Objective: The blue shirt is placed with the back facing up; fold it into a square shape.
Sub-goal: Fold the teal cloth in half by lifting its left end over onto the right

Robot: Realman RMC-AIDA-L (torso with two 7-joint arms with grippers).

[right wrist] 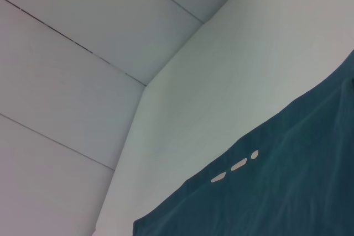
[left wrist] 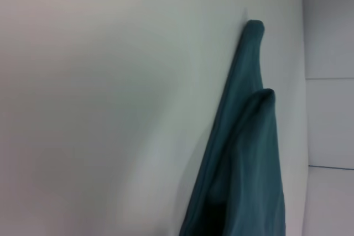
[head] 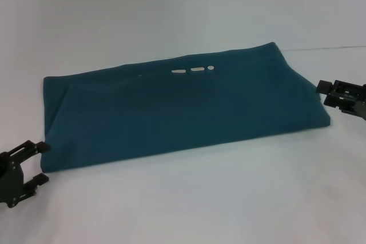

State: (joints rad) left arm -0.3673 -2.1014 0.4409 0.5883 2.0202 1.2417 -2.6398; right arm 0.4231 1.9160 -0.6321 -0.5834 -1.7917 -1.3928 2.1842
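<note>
Soft dark teal-blue shirt (head: 183, 110) lay as a long folded band across the white table (head: 183, 210); left gripper (head: 22, 172) sat w/ fingers apart at its left end, right gripper (head: 343, 96) apart by its right end; best pinch both layers at corners, fold end-over-end evenly.

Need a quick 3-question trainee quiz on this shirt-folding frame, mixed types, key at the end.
1. True or false: the blue shirt lies as a long folded band, not yet square.
2. The small white marks sit near which edge: A) far B) near?
3. Fill in: the left gripper is by the shirt's ___ end, the right gripper by the other.

Key: 1 true; 2 A; 3 left.
</note>
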